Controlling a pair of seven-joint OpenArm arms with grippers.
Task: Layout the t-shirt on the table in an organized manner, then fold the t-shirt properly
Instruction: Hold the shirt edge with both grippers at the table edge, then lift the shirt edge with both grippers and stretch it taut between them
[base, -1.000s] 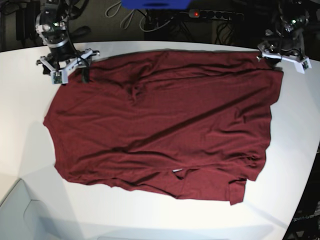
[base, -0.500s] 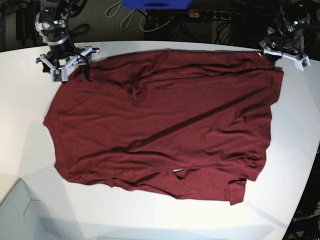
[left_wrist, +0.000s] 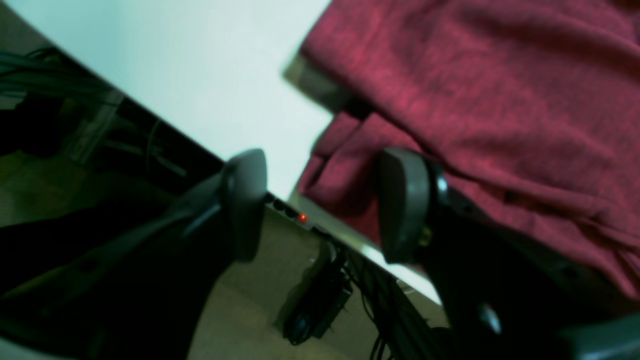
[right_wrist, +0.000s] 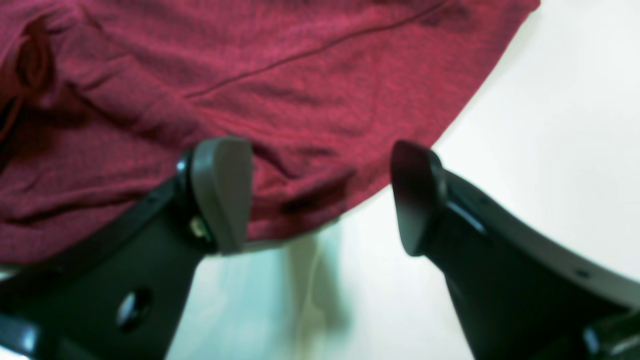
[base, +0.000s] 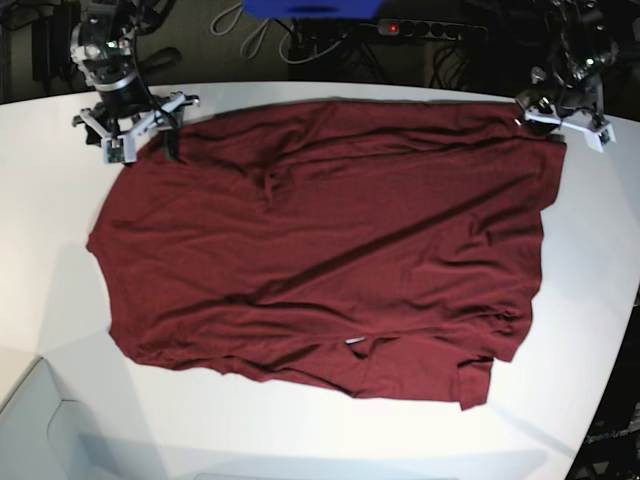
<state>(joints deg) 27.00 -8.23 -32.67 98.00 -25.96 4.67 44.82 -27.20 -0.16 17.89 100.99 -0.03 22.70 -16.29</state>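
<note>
no readable text, labels or numbers

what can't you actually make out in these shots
- Left wrist view: the t-shirt is blurred and the frame edge crops it, so which corner lies near the open left gripper is unclear.
- Right wrist view: the right gripper covers part of the hem; contact cannot be told.
- Base view: the sleeves are tucked under folds of cloth; the table runs out of frame.

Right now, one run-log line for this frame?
t-shirt: spread on table, wrinkled | left gripper: open, empty | right gripper: open, empty
</note>
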